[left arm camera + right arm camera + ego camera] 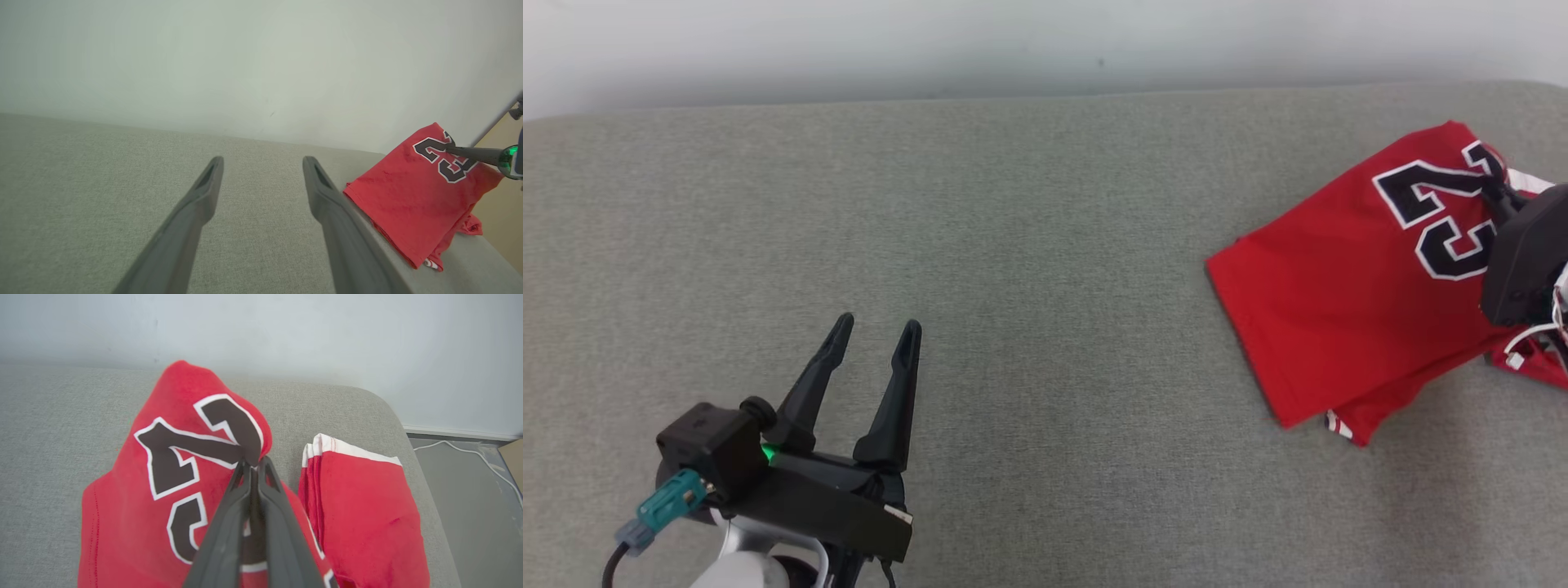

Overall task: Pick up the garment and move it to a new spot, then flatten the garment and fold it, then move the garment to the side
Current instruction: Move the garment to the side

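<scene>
The garment (1339,294) is a red jersey with a black, white-edged number, lying folded at the far right of the grey cushion (1013,245). My right gripper (1496,192) is shut on a pinch of its fabric by the numerals, pulling that spot up into a peak (184,379). In the right wrist view the closed gripper (253,463) bites the cloth, and a separate, folded red garment (359,498) with white trim lies just to the right. My left gripper (880,325) hovers open at the lower left, far from the garment (400,196), with nothing between its fingers (204,196).
A pale wall runs along the back of the cushion. The cushion's rounded right edge (408,449) drops to a grey floor with a white cable (470,457). A wide bare stretch of cushion lies between the two grippers.
</scene>
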You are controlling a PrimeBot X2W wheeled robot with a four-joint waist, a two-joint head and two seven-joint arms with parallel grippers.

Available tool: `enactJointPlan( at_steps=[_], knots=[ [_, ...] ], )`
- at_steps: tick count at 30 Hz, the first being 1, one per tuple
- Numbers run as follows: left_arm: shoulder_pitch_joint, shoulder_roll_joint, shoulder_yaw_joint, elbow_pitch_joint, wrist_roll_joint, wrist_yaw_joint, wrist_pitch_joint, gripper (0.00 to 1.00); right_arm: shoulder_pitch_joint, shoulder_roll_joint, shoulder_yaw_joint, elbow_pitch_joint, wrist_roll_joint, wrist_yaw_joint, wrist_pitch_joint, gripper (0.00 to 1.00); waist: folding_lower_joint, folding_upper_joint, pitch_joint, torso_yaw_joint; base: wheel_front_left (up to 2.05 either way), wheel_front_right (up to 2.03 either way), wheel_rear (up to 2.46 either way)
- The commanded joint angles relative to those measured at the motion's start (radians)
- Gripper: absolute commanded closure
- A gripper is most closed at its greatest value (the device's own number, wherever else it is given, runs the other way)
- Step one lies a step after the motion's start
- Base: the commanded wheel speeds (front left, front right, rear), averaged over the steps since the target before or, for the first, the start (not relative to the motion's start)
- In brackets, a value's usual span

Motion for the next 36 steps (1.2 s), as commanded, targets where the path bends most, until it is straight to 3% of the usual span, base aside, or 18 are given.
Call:
enactJointPlan(
  at_steps=[1,16,31,36],
  knots=[
    [-0.02,0.005,0.003,-0.004,0.013,0.005,-0.002,0.0,-0.026,-0.013,-0.008,0.021,0.007,-0.001,-0.022,1.0,-0.0001,-0.0001,0.02,-0.025,0.0,0.0,0.0],
    [-0.067,0.022,-0.004,-0.018,0.036,0.007,0.025,0.0,-0.114,-0.029,-0.082,0.138,-0.021,-0.001,-0.164,1.0,-0.0001,-0.0001,0.072,-0.065,0.0,0.0,0.0],
    [-0.074,0.037,-0.005,-0.025,0.028,0.007,0.04,0.0,-0.038,-0.12,-0.189,0.001,-0.005,-0.001,-0.096,1.0,-0.0001,-0.0001,0.096,-0.06,0.0,0.0,0.0],
    [-0.084,0.044,-0.011,-0.032,0.036,0.006,0.049,0.0,-0.02,-0.1,-0.224,-0.019,-0.045,-0.001,-0.109,1.0,-0.0001,-0.0001,0.109,-0.066,0.0,0.0,0.0]
  ],
)
